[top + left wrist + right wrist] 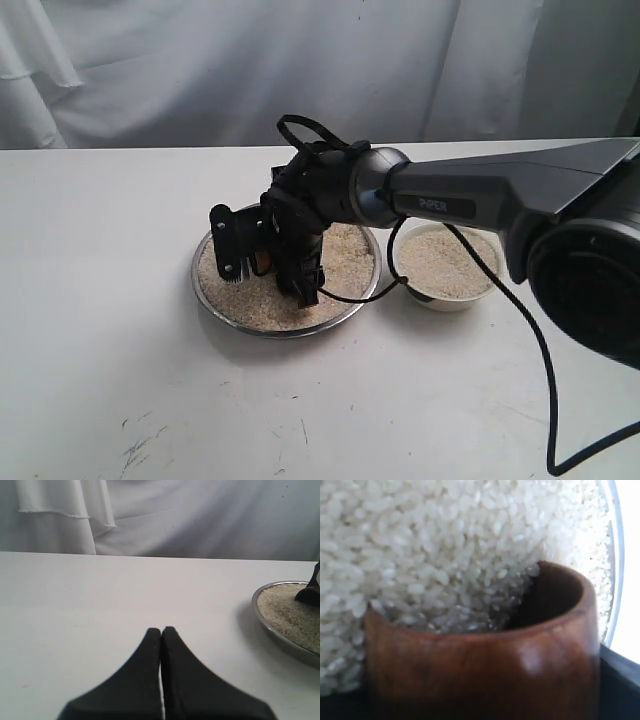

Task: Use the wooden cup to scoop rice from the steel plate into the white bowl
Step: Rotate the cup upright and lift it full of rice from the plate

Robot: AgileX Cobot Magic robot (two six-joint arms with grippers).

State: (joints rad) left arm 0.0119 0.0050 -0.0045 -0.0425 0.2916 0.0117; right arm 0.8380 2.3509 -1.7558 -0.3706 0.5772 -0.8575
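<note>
One wooden cup [485, 675] held in right pincer [265, 275], jaws wide around it, mouth pushed into the rice [445, 540] on the steel plate [290, 330]. Closed tight and empty: left pincer [161, 645], over table [75, 605] beside plate. Just beside plate: white bowl [440, 301], rice inside.

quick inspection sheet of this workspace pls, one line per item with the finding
surface: white table, dark scuff marks at the exterior view's lower left
job's things: rice fills the steel plate; white bowl beside it also holds rice; wooden cup tipped into the plate's rice, partly filled
clutter: nothing seen
grippers: right gripper closed on the wooden cup; left gripper shut, empty
cables: black cable hangs from the right arm
surroundings: white curtain behind
</note>
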